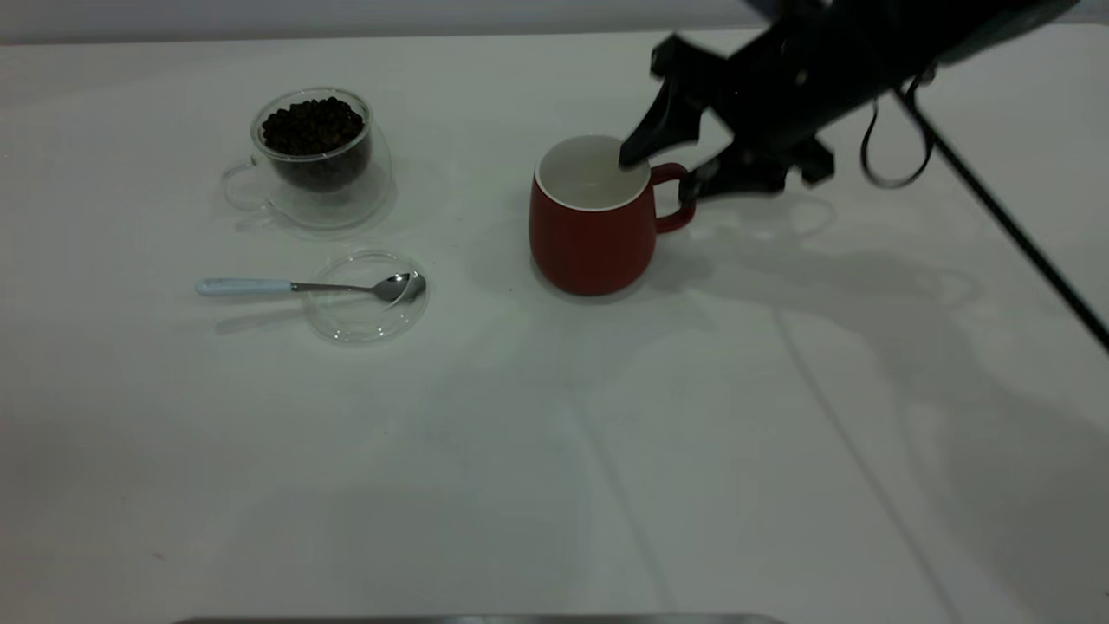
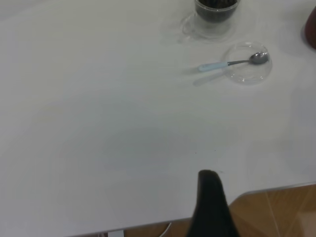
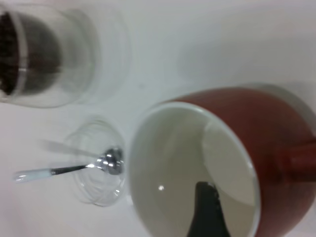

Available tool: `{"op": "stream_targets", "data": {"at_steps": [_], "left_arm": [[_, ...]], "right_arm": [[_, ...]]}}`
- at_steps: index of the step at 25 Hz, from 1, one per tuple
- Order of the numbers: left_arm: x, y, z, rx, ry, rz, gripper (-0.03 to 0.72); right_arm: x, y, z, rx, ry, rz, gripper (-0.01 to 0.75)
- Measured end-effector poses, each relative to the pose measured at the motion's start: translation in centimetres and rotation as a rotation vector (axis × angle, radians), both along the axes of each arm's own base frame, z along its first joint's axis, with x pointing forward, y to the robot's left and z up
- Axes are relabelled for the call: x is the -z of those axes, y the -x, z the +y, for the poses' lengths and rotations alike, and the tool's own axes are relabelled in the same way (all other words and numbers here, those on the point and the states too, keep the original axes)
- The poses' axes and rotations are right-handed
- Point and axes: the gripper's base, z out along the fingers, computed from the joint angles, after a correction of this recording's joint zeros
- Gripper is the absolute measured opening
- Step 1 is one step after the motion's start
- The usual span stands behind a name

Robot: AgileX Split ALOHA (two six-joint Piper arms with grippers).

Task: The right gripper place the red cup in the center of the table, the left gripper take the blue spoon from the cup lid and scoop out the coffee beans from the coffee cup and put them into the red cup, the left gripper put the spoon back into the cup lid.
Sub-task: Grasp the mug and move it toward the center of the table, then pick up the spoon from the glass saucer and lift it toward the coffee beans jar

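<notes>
**Right gripper at the rim of the red cup; spoon on the lid**

Exterior view. Right gripper [image 1: 663, 173] reaches in from the upper right, slanting down toward the red cup [image 1: 592, 234]. Its jaws stand apart: one fingertip [image 1: 631, 156] lies over the rim on the handle side, the other [image 1: 693, 189] is outside by the red loop handle, so the wall near the handle sits between them. Whether the pads press on the wall cannot be told. The red cup stands upright near the middle of the table [image 1: 554, 451], its white inside holding no beans. To its left stands the coffee cup [image 1: 316, 160], upright and filled with coffee beans [image 1: 312, 126]. Nearer the camera lies the cup lid [image 1: 368, 296], with the blue spoon [image 1: 303, 286] laid across it, bowl on the glass and pale handle jutting out over the table, away from the red cup.

Left wrist view. Left gripper [image 2: 212, 207] hangs over the table's edge, well apart from the spoon, lid and coffee cup; only one dark finger [image 2: 210, 197] shows, so whether it is open cannot be told.

Right wrist view. One black fingertip [image 3: 207, 210] sits inside the red cup's white interior. Beyond are the lid with the spoon and the bean-filled coffee cup.
</notes>
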Motion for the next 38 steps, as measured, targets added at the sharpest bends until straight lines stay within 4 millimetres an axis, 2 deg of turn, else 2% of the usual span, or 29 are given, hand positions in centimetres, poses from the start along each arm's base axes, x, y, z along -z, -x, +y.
{"op": "stream_targets", "data": {"at_steps": [2, 5, 9, 11, 14, 15, 18, 22, 26, 29, 31, 33, 38], "left_arm": [[0.0, 0.0, 0.0, 0.000, 0.000, 0.000, 0.596], [0.0, 0.0, 0.0, 0.000, 0.000, 0.000, 0.596], [0.0, 0.0, 0.0, 0.000, 0.000, 0.000, 0.596], [0.0, 0.0, 0.0, 0.000, 0.000, 0.000, 0.596], [0.0, 0.0, 0.0, 0.000, 0.000, 0.000, 0.596], [0.0, 0.0, 0.0, 0.000, 0.000, 0.000, 0.596], [0.0, 0.0, 0.0, 0.000, 0.000, 0.000, 0.596], [0.0, 0.0, 0.0, 0.000, 0.000, 0.000, 0.596], [0.0, 0.0, 0.0, 0.000, 0.000, 0.000, 0.596], [0.0, 0.0, 0.0, 0.001, -0.001, 0.000, 0.596], [0.0, 0.0, 0.0, 0.001, -0.001, 0.000, 0.596], [0.0, 0.0, 0.0, 0.001, -0.001, 0.000, 0.596], [0.0, 0.0, 0.0, 0.000, -0.001, 0.000, 0.596]], "right_arm": [[-1.8, -0.3, -0.6, -0.049, 0.032, -0.057, 0.590], [-5.5, -0.2, -1.5, -0.135, 0.092, -0.140, 0.590], [-13.6, 1.7, -2.4, -0.302, 0.192, -0.269, 0.590], [-18.6, 3.8, -3.2, -0.376, 0.264, -0.333, 0.590], [-24.8, 8.1, -5.1, -0.406, 0.371, -0.338, 0.590], [-26.4, 9.7, -5.9, -0.404, 0.412, -0.333, 0.590], [-28.7, 14.6, -8.4, -0.337, 0.522, -0.272, 0.590], [-27.7, 20.9, -11.6, -0.245, 0.665, -0.167, 0.590], [-24.6, 26.4, -14.1, -0.164, 0.753, -0.060, 0.590], [-22.2, 29.6, -15.2, -0.138, 0.775, -0.040, 0.590], [-20.7, 31.1, -15.6, -0.135, 0.776, -0.032, 0.590], [-20.3, 32.0, -15.8, -0.120, 0.764, -0.053, 0.590], [-19.7, 31.9, -15.8, -0.048, 0.710, -0.155, 0.590]]}}
